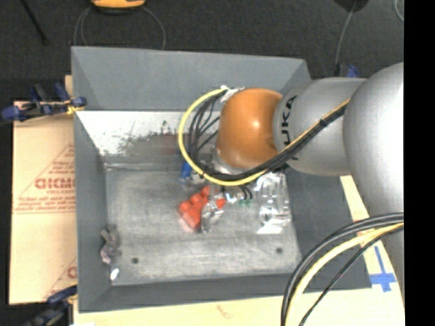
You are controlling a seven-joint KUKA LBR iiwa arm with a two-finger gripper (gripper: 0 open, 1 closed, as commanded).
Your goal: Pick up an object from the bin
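My tool hung just beside the red plastic block, judged placed for grasping; apart or together, I couldn't tell.

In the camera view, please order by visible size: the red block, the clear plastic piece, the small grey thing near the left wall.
1. clear plastic piece
2. red block, partly hidden, so the first two are unsure
3. small grey thing

My orange cover hides most of my gripper and part of a blue thing beside the red block. The grey scrap in the bin's left corner is too small to name.
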